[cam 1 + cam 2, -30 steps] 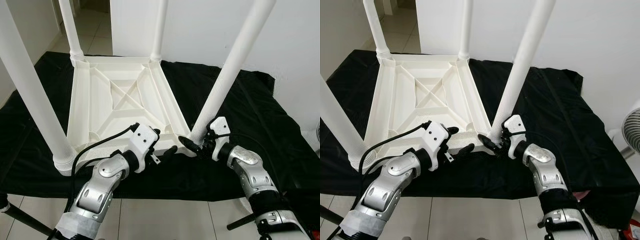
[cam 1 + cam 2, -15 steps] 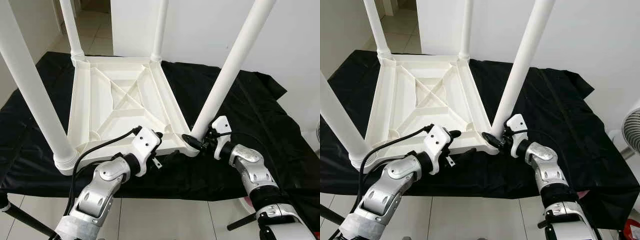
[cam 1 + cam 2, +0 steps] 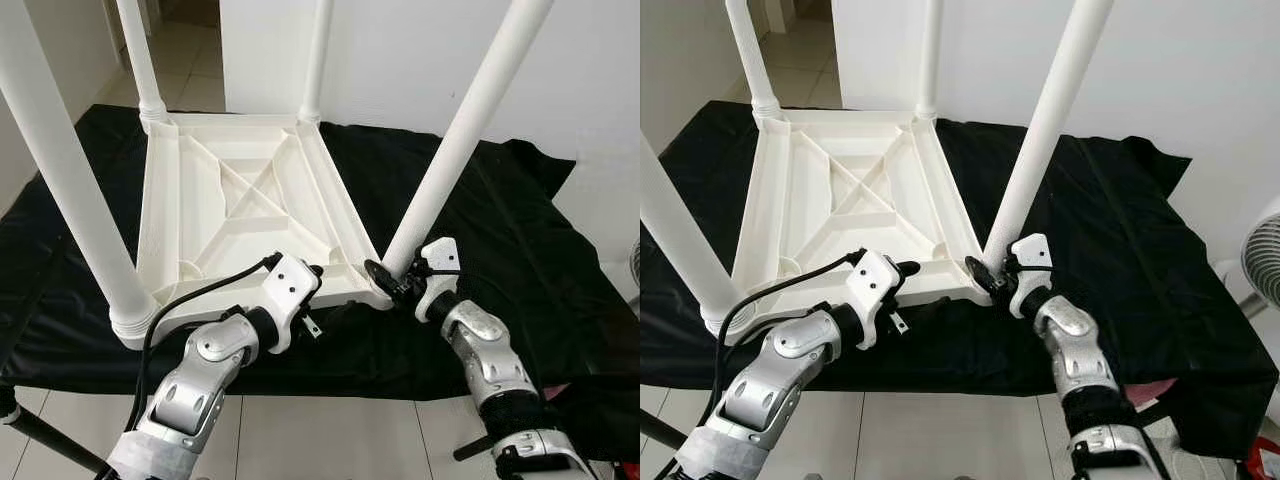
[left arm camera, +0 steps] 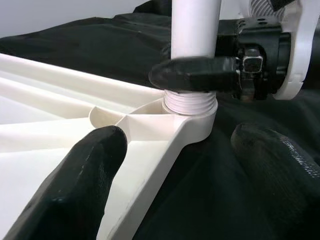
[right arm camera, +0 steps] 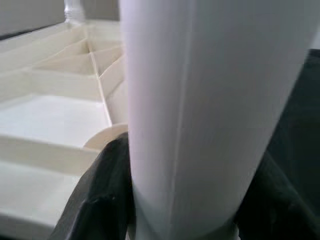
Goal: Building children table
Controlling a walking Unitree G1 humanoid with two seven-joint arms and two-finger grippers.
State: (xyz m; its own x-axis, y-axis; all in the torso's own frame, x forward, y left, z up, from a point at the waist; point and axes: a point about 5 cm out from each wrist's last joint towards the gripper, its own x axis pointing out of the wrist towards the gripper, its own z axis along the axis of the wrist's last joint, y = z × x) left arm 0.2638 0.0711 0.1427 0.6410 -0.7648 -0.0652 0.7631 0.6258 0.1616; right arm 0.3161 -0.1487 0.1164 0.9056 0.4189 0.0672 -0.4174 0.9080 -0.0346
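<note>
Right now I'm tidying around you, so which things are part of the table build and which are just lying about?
Part of the job:
upturned white tabletop
near-right table leg
right gripper clamped on it
left gripper

Just there:
black cloth
fan

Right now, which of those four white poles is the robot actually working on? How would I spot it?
Find the white table top lying upside down on the black cloth, a leg rising from each corner. The one you want is the near right leg, closest to the robot's right arm. Unlike the other three, its base is clasped by the right pincer.
</note>
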